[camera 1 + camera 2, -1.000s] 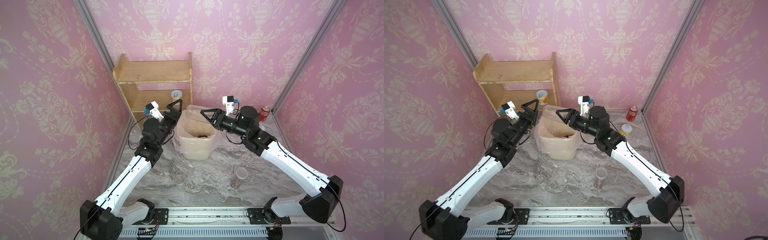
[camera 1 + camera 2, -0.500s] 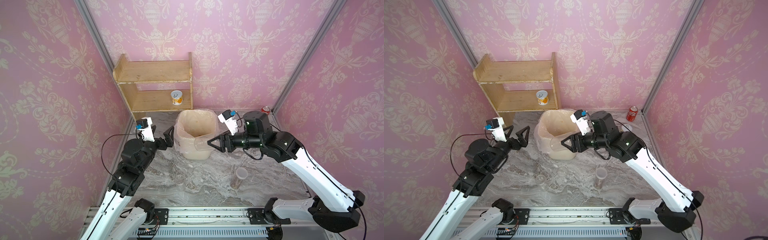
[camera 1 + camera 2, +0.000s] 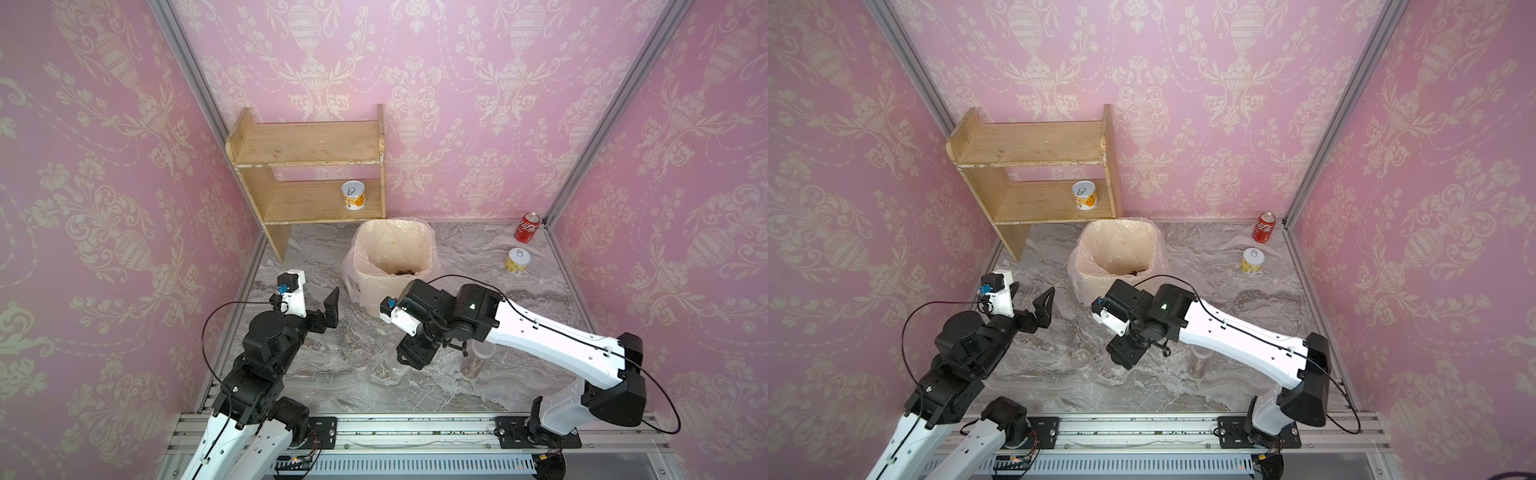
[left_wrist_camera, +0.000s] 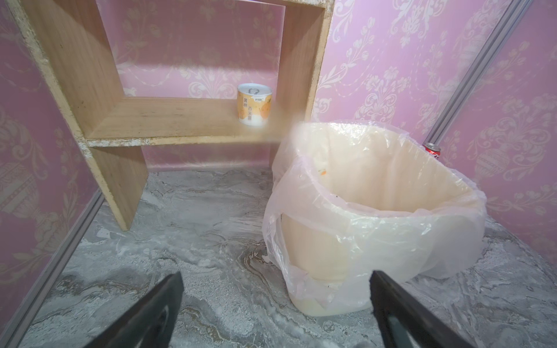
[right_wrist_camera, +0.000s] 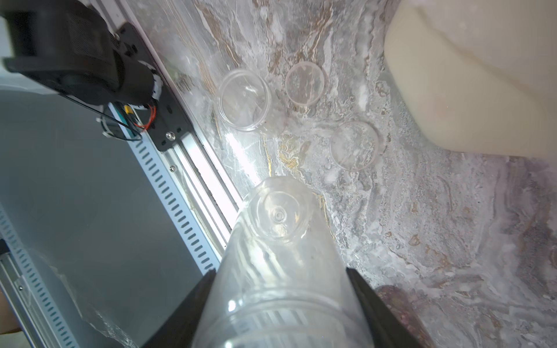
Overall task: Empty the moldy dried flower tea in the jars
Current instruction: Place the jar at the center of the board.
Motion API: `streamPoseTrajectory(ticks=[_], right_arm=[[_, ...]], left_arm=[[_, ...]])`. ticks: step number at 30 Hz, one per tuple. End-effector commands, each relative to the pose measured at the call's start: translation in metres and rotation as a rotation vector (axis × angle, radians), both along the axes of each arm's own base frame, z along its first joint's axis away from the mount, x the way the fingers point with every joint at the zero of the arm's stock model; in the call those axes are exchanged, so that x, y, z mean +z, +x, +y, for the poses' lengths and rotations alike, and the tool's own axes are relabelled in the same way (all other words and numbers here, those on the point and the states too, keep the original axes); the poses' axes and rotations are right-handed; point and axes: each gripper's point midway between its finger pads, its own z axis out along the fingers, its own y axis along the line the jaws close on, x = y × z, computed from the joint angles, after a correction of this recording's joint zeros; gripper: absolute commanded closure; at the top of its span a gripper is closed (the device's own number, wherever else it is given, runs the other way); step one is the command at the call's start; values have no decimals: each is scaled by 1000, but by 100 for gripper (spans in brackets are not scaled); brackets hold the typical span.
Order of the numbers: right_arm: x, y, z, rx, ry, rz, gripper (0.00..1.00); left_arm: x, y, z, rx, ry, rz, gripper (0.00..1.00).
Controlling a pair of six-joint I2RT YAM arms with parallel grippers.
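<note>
Veined marble (image 5: 422,211) underlies fingers (image 5: 370,301) clasping clear cylindrical jar (image 5: 277,256).

Three clear jars are showing: one jar (image 5: 280,241), a second open jar (image 3: 360,360) and a third, taller jar (image 3: 473,365) that is holding brownish tea. Two round clear lids are lying loose: one lid (image 5: 304,83) and another lid (image 5: 354,146). Two yellow-white pull-tab tins are standing: one tin (image 3: 353,196) and another tin (image 3: 517,261). One red cola can (image 3: 527,227) is standing. One bin (image 3: 370,295) with a plastic bag inside is standing. One wooden shelf (image 3: 307,145) with two boards is standing.
</note>
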Motion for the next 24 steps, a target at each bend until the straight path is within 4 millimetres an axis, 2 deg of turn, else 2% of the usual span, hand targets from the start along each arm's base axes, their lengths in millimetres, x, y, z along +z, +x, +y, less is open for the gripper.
streamPoseTrajectory(ticks=[1,5,11,24], right_arm=[[-28,-3,-1,30,-107,-20,43],[-53,-10,7,45,-151,3,42],[-84,-8,10,34,-223,-2,42],[-104,17,18,-33,-224,-85,40]], left_arm=[[-14,-1,8,33,52,32,1],[-16,0,6,28,36,39,1],[-13,1,7,35,26,27,1],[-16,3,5,32,9,40,1]])
